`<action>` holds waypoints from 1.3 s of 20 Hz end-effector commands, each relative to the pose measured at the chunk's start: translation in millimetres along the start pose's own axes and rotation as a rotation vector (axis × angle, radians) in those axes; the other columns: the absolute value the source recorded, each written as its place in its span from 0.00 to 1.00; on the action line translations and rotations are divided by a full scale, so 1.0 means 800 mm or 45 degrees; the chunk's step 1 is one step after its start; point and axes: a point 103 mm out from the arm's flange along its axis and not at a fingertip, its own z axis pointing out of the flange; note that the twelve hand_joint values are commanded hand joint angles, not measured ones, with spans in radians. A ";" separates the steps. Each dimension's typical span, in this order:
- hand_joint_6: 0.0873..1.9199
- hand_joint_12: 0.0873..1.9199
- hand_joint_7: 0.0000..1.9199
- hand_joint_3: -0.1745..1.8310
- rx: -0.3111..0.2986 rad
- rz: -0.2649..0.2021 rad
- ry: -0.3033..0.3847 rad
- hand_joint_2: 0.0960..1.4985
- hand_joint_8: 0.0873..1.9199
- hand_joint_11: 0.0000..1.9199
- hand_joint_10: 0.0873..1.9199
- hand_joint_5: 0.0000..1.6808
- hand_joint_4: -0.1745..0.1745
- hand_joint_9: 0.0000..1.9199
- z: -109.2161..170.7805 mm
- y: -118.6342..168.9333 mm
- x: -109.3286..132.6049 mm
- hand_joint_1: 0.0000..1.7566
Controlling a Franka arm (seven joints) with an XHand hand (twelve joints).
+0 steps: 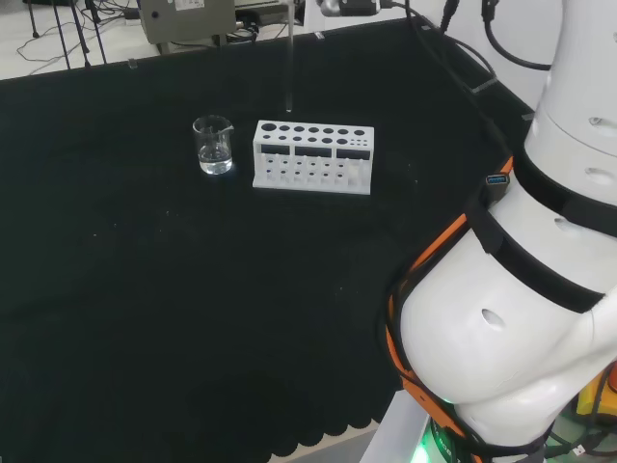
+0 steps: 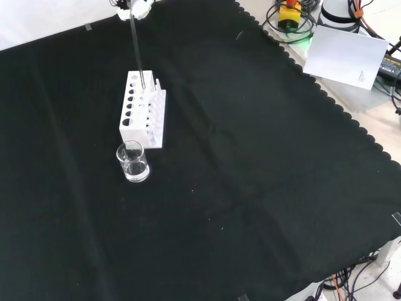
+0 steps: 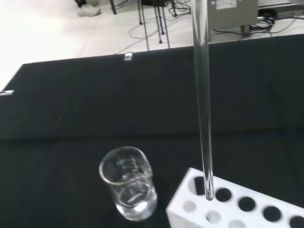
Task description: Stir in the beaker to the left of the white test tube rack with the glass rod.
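Note:
A clear glass rod [image 2: 137, 53] hangs upright from my hand [image 2: 136, 7], which is at the top edge of the front view and shut on the rod's upper end. The rod's [image 3: 203, 104] lower tip hovers clear of the white test tube rack [image 3: 190, 209], higher than its top. In the head view the rod [image 1: 288, 58] stands over the rack's [image 1: 313, 159] far left corner. A small glass beaker [image 1: 213, 145] with a little clear liquid stands just left of the rack there; in the front view the beaker [image 2: 132, 162] is below the rack [image 2: 143, 113]. The rod is outside the beaker [image 3: 129, 190].
The arm's own white links [image 1: 540, 289] take up the right of the head view. A grey box [image 1: 188, 19] stands behind the bench. In the front view, a sheet of paper [image 2: 344, 56] and cables lie beyond the cloth's scalloped edge [image 2: 301, 69].

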 end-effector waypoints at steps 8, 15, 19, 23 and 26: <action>0.14 0.34 0.62 0.02 -0.026 -0.160 0.008 0.71 0.48 0.87 0.27 0.71 0.00 0.89 -0.016 0.056 0.068 0.74; 0.13 0.34 0.62 0.02 -0.002 -0.224 0.019 0.71 0.48 0.87 0.26 0.71 0.00 0.90 -0.005 0.080 0.086 0.74; 0.13 0.34 0.62 0.03 0.009 -0.259 0.018 0.71 0.48 0.87 0.26 0.71 0.00 0.90 0.007 0.094 0.093 0.74; 0.13 0.34 0.62 0.03 0.014 -0.290 0.034 0.71 0.48 0.87 0.26 0.72 0.00 0.90 0.023 0.106 0.098 0.74; 0.13 0.34 0.62 0.03 0.022 -0.316 0.042 0.71 0.48 0.87 0.26 0.72 0.00 0.90 0.032 0.113 0.101 0.74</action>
